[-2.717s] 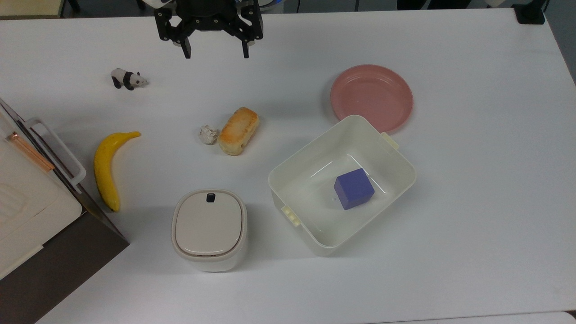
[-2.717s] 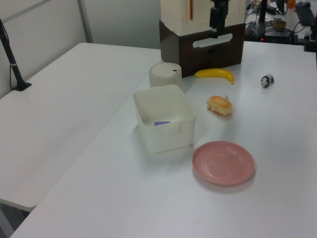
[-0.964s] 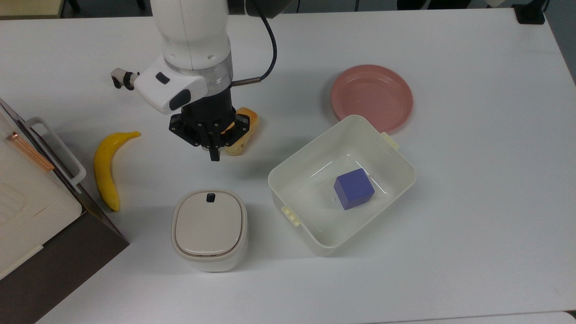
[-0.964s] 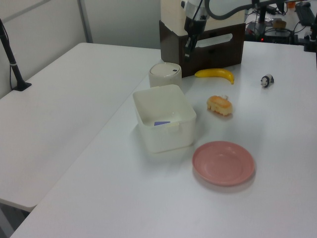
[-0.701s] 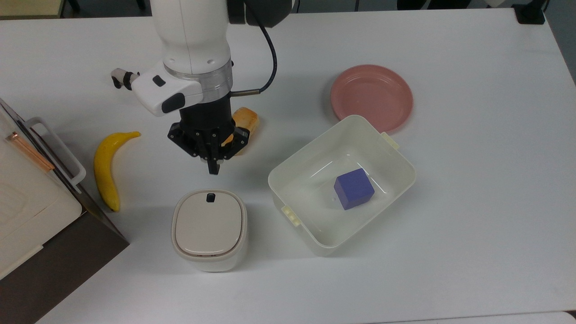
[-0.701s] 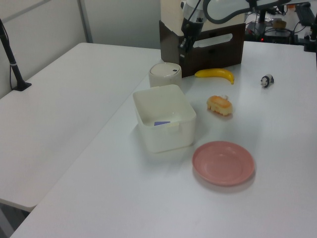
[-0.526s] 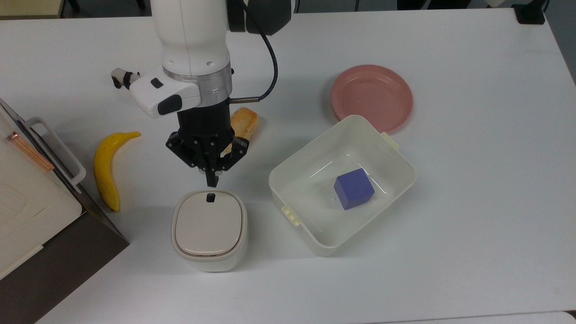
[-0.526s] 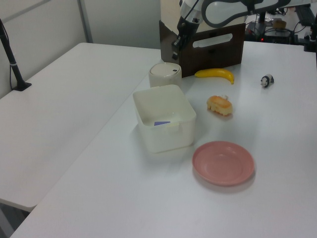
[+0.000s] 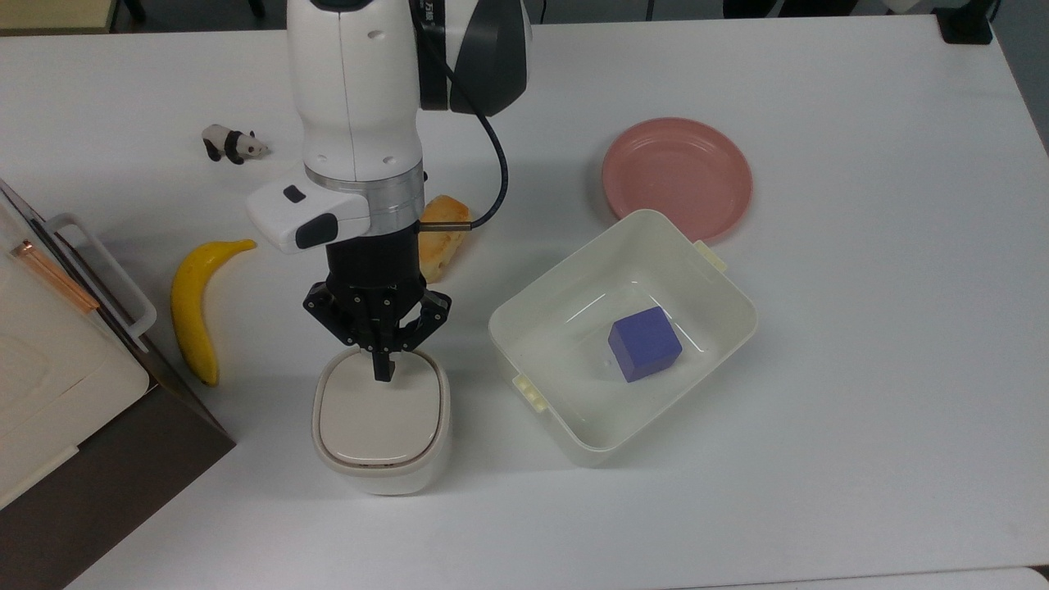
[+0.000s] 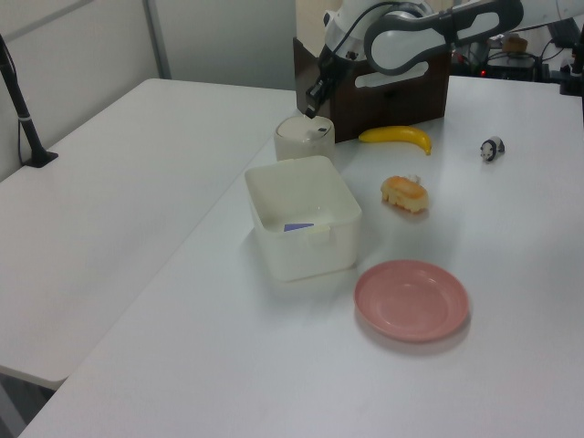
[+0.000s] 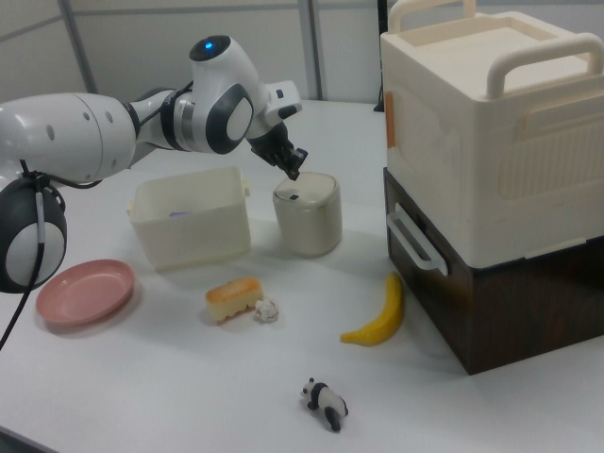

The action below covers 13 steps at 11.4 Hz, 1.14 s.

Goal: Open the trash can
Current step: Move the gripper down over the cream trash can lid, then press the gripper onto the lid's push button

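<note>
We see the arm reaching down, its hand (image 9: 383, 370) clenched (fingers pressed together), tip over the trash can (image 9: 381, 418) lid's rim on the surface (image 9: 860, 328); contact seems likely but unclear.

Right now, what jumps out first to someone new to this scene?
The white arm's end effector poised over the trash can, fingers closed, left of the table's middle in the top view. To the top view's right, a blue cube sits in a white tub; a yellow banana lies to the top view's left.
</note>
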Each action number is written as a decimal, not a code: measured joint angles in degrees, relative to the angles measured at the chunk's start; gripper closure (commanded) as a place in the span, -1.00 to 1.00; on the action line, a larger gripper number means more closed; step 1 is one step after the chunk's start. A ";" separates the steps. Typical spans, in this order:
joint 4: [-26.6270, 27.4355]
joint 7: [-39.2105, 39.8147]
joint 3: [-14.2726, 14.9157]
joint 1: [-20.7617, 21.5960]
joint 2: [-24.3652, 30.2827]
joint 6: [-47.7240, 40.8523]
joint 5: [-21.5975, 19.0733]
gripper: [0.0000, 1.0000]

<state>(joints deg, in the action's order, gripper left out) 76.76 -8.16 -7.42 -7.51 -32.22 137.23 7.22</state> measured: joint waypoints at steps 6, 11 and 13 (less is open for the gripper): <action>0.09 0.00 0.01 0.02 -0.21 -4.10 2.80 1.00; 0.10 0.10 -0.03 0.10 -0.21 -6.44 3.10 1.00; 0.10 0.10 -0.03 0.10 -0.21 -6.44 3.10 1.00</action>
<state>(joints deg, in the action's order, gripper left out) 76.87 -8.06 -7.45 -7.41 -32.43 130.79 10.32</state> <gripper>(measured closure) 0.991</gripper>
